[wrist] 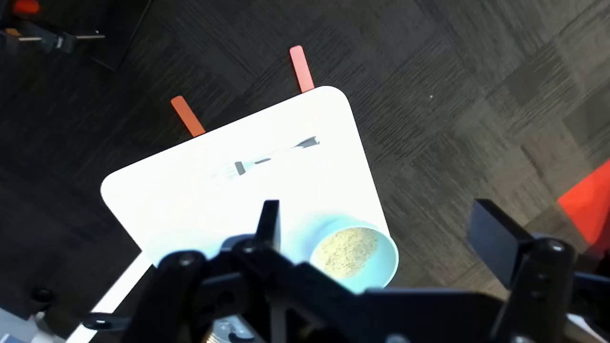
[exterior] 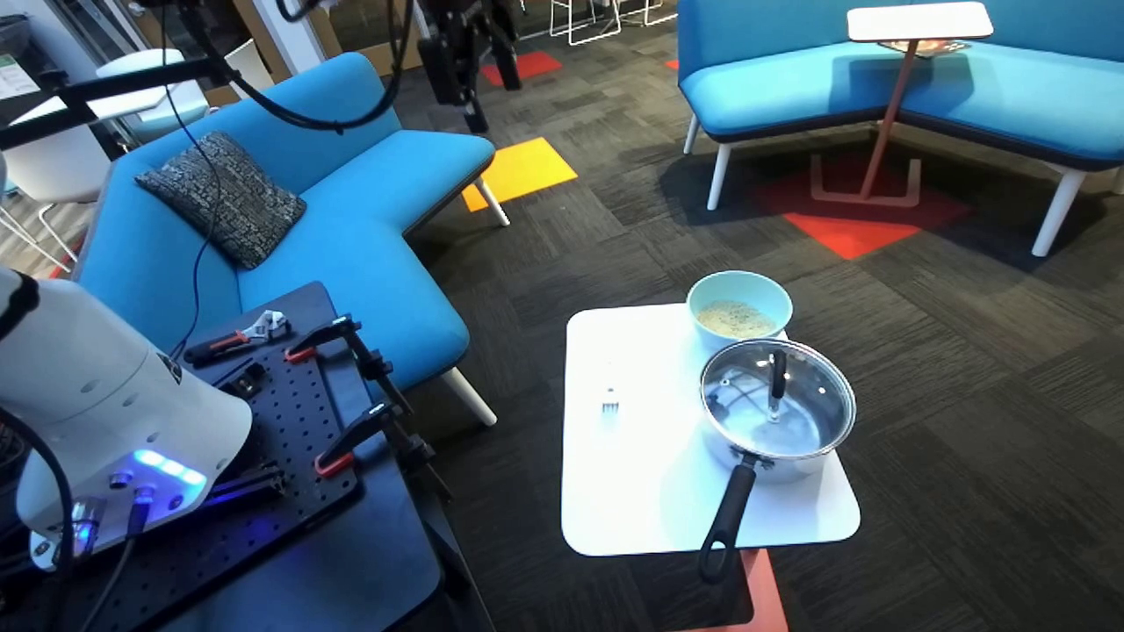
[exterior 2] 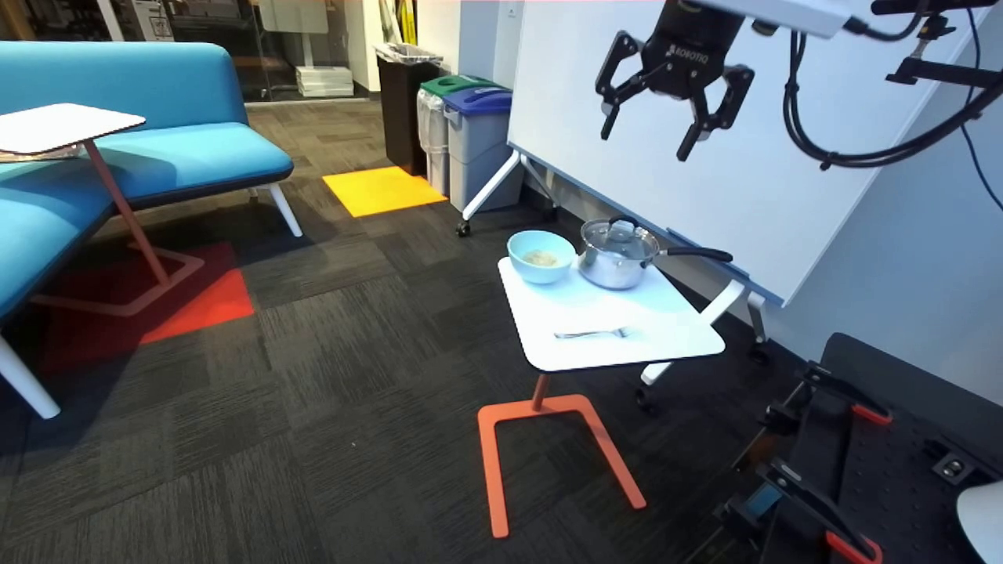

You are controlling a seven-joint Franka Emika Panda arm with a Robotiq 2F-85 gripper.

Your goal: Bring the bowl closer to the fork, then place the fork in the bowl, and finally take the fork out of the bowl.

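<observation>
A light-blue bowl [exterior: 740, 303] holding pale grain-like food stands near a corner of the small white table; the wrist view shows the bowl [wrist: 350, 255] partly behind the gripper's dark parts. The silver fork [exterior 2: 593, 334] lies flat on the same table, apart from the bowl. Its tines and handle look washed out in the wrist view, where the fork [wrist: 240, 168] lies beyond the fingers. High above the tabletop, my gripper [exterior 2: 647, 141] hangs with its fingers wide apart and nothing between them. It touches neither bowl nor fork.
Right beside the bowl stands a metal pan [exterior 2: 615, 258] with a glass lid; its black handle [exterior: 729, 518] juts past the edge of the white table [exterior: 628, 491]. A dark bench with clamps [exterior: 351, 434] carries the robot base. A whiteboard [exterior 2: 705, 157] stands behind the table.
</observation>
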